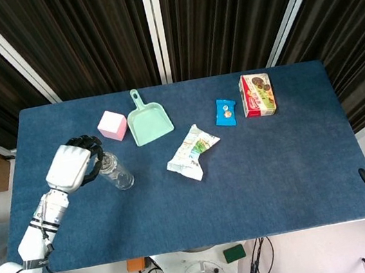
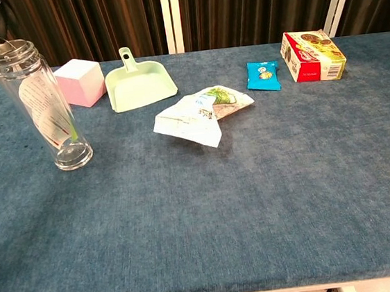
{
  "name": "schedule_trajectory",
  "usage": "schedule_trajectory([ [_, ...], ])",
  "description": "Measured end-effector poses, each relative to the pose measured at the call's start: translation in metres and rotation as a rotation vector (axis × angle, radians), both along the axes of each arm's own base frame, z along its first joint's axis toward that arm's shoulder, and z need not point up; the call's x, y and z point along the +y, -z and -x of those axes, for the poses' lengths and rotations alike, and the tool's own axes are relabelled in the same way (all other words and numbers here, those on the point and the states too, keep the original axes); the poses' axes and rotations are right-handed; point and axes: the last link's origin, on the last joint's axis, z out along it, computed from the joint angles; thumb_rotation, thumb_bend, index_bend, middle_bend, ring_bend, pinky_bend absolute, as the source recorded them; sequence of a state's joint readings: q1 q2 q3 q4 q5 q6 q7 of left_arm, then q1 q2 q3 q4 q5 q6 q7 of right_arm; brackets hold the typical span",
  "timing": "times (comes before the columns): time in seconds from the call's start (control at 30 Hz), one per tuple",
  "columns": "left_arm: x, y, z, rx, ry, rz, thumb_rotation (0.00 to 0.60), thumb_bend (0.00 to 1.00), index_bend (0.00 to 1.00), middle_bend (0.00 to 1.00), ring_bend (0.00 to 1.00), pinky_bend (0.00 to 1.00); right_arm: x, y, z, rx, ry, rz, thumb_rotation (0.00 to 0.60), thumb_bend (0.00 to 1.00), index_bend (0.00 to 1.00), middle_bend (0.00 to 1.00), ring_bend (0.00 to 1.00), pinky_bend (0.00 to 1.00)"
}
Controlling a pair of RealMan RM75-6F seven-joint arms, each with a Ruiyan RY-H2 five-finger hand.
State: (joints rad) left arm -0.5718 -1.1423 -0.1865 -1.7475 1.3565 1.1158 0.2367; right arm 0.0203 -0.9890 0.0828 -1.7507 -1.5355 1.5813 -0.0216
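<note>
Head view: left hand [image 1: 73, 164] curled over bottle [image 1: 114, 171].

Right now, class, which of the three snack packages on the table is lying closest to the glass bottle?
The crumpled white packet, mid-table, lies closest to the glass bottle. The small blue packet and the red biscuit box sit farther right, near the back edge.
</note>
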Motion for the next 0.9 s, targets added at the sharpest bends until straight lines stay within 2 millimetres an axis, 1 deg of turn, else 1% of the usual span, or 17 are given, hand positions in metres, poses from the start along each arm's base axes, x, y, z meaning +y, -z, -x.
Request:
schedule_trajectory([
  [0.37,-0.0004,0.0038,0.0025,0.021,0.002,0.012,0.600,0.43,0.68,0.33,0.28,0.36,-0.0023,0.0037,0.0009,0.002,0.002,-0.012,0.600,0.28,0.00,0.00,0.00,0.00],
  [0.47,0.0000,0.0038,0.0028,0.022,0.003,0.011,0.600,0.43,0.66,0.33,0.28,0.36,-0.0026,0.0032,0.0008,0.002,0.003,-0.009,0.600,0.29,0.00,0.00,0.00,0.00],
  [0.53,0.0001,0.0035,0.0030,0.023,0.006,0.009,0.600,0.43,0.60,0.33,0.28,0.36,-0.0029,0.0031,0.0007,0.002,0.004,-0.008,0.600,0.29,0.00,0.00,0.00,0.00],
  [0.67,-0.0001,0.0027,0.0026,0.022,0.017,0.011,0.600,0.43,0.53,0.33,0.28,0.36,-0.0035,0.0039,0.0004,0.001,0.006,-0.011,0.600,0.29,0.00,0.00,0.00,0.00],
  [0.73,-0.0005,0.0021,0.0024,0.024,0.024,0.011,0.600,0.43,0.48,0.33,0.28,0.36,-0.0036,0.0041,0.0002,0.001,0.006,-0.010,0.600,0.29,0.00,0.00,0.00,0.00],
  [0.9,-0.0023,0.0007,0.0040,0.044,0.030,0.017,0.600,0.43,0.29,0.31,0.27,0.35,-0.0036,0.0037,-0.0004,0.000,0.005,-0.007,0.600,0.29,0.00,0.00,0.00,0.00],
])
